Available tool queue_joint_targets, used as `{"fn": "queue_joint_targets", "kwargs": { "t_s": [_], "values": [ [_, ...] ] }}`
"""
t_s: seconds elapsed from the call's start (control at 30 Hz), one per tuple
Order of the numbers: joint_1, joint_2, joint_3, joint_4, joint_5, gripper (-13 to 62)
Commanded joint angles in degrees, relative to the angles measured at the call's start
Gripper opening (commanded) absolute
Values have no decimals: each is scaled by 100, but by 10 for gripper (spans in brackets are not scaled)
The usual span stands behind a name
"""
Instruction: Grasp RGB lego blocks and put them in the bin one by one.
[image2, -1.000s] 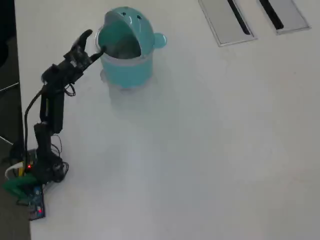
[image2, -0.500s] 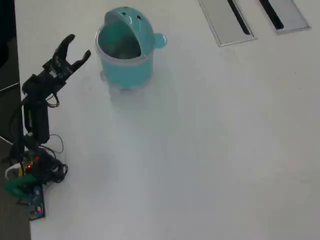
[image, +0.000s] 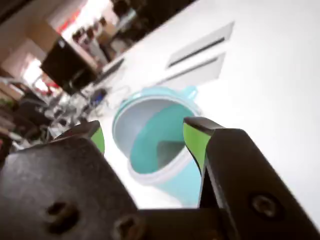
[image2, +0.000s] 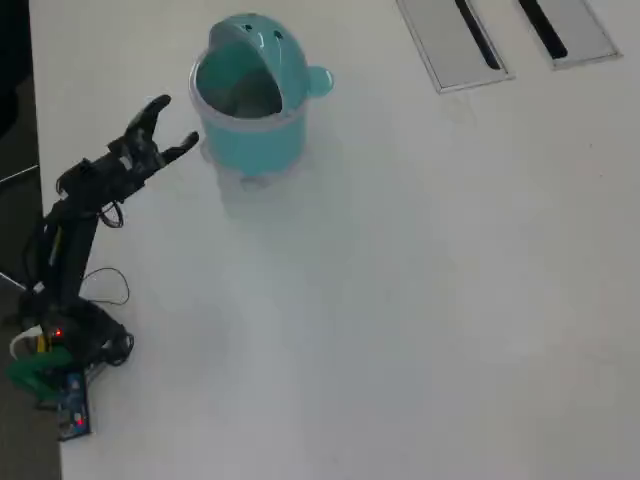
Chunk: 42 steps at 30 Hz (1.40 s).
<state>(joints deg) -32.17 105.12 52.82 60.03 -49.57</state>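
From the overhead view I saw the arm (image2: 75, 215) reaching up along the left edge of the bench (image2: 420, 300), its end effector (image2: 175, 125) part open with nothing between the jaws. It hung just left of the bin (image2: 250, 105), near it but not touching. The bin stood close to the far edge of the bench, toward the left corner, upright, with its domed lid tipped back so the mouth lay open; two dark dots showed on the lid and a small knob stuck out on its right side.

In the wrist view the end effector (image: 145, 137) framed the bin (image: 165, 165), each finger (image: 196, 142) faced with a green pad. I could see no blocks on the bench, and the bin's inside was too dim to tell what lay in it.

Two grey slotted panels (image2: 505, 35) sat flush in the bench at the far right.
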Motion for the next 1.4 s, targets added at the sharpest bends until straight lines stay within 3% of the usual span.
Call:
{"fn": "queue_joint_targets", "kwargs": {
  "t_s": [0.0, 0.17, 0.73, 1.07, 1.37],
  "values": [
    [229, 422, 176, -712, 457, 294],
    [396, 1046, 1617, -1222, 1213, 330],
    [1670, 1995, 4518, -2575, 3700, 332],
    [2514, 2329, 6926, -4729, 3911, 330],
    [2865, 2373, 8253, -5396, 4386, 329]
  ]
}}
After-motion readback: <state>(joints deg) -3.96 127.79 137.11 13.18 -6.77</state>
